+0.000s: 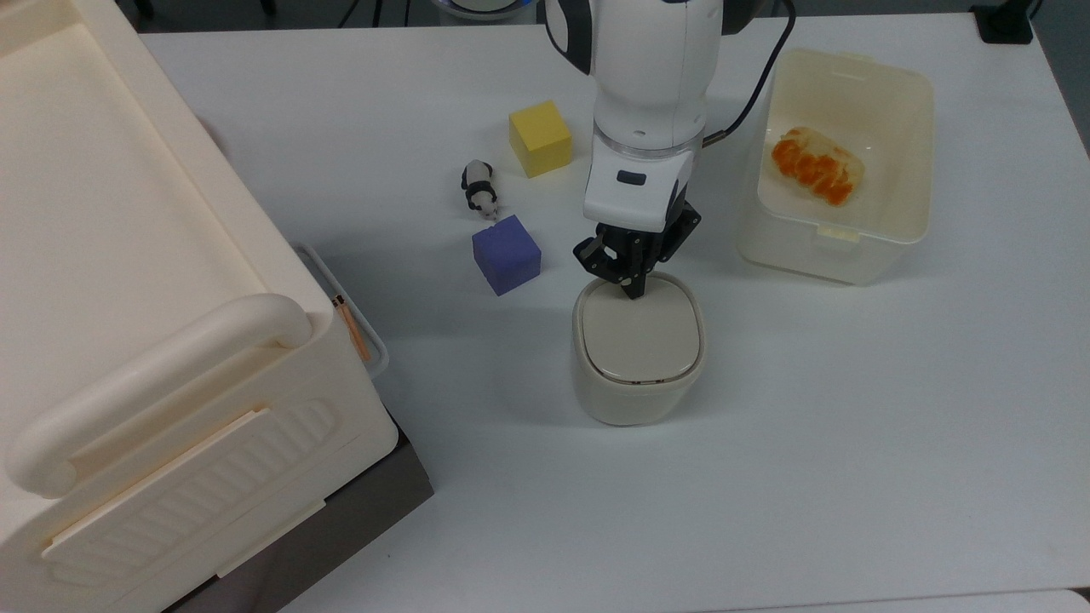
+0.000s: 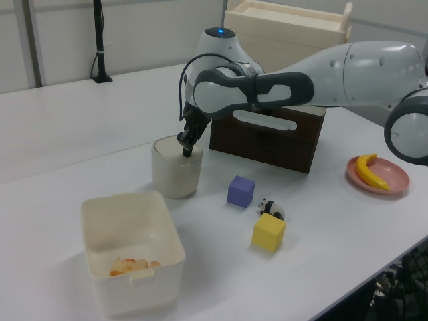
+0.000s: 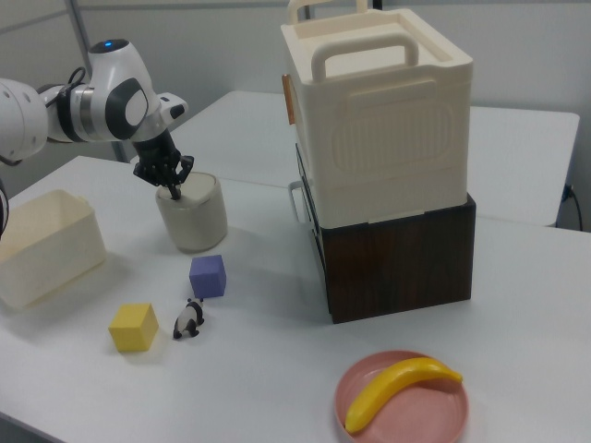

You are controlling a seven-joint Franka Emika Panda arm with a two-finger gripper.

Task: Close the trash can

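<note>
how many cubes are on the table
2. The yellow cube sits beside the arm, at the top view's left of it. The purple cube lies nearer the trash can, just below the toy panda. Others may be hidden.
</note>
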